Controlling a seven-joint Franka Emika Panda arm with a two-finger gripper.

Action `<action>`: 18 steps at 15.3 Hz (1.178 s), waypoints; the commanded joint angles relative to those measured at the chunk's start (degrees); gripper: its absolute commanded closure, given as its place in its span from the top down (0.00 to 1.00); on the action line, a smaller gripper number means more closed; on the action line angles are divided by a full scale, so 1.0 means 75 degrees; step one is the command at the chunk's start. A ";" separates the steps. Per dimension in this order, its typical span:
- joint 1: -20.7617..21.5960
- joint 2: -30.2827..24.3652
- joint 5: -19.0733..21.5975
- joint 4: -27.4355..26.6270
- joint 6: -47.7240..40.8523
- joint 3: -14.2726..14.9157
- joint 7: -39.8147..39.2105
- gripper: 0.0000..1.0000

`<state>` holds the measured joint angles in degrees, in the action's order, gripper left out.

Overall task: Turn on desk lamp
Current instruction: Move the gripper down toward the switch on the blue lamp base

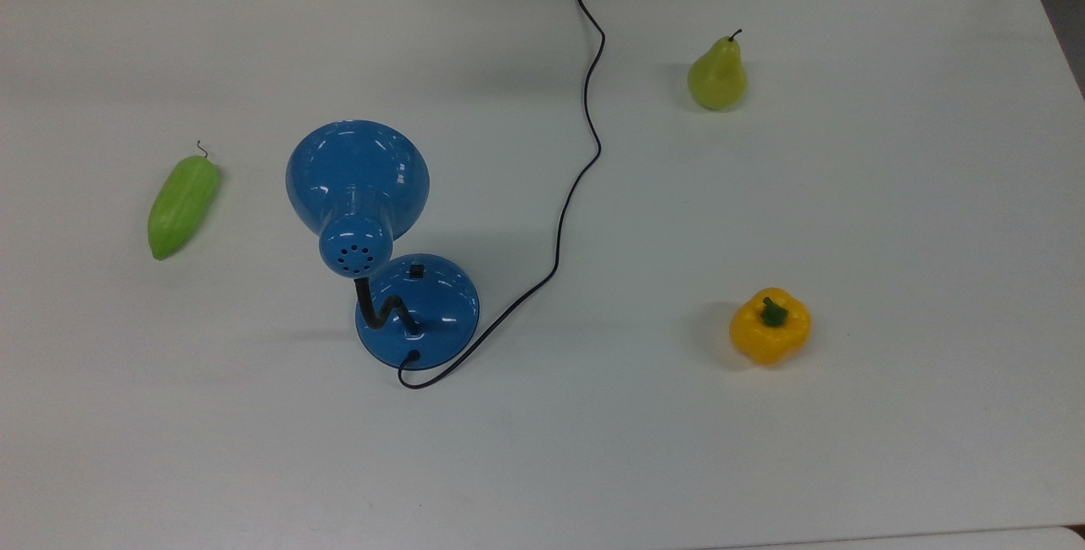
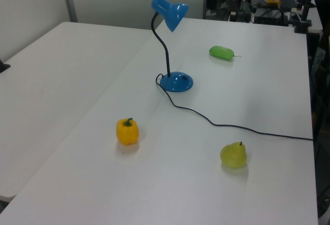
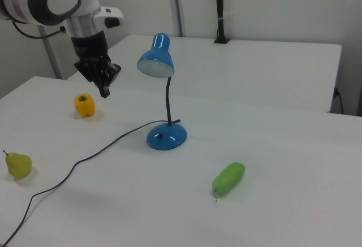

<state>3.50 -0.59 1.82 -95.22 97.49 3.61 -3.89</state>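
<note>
Approach step: the claw (image 3: 104, 91), fingers pressed together and empty, hangs well apart from the glossy blue gooseneck desk lamp (image 3: 162, 97). Next move: descend onto the small black switch (image 1: 415, 269) on its base.

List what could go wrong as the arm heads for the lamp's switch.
The shade overhangs the route down to the small black switch on the base, so the gripper may knock the lamp and tip it. The cord trails across the table near the approach and could snag.

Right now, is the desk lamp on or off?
Off, it seems: the desk lamp shade opening looks pale, without glow, and casts no light pool on the table.
</note>
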 commanded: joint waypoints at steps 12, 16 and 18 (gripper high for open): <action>0.0166 0.0840 -0.0277 -0.1647 0.3171 0.0047 0.0002 0.00; 0.0166 0.1285 -0.0277 -0.1694 0.4260 0.0035 -0.0009 0.00; 0.0166 0.1531 -0.0289 -0.1694 0.4752 0.0000 -0.0021 0.00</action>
<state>4.03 9.04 0.75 -107.06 127.56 3.54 -3.92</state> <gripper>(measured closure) 0.991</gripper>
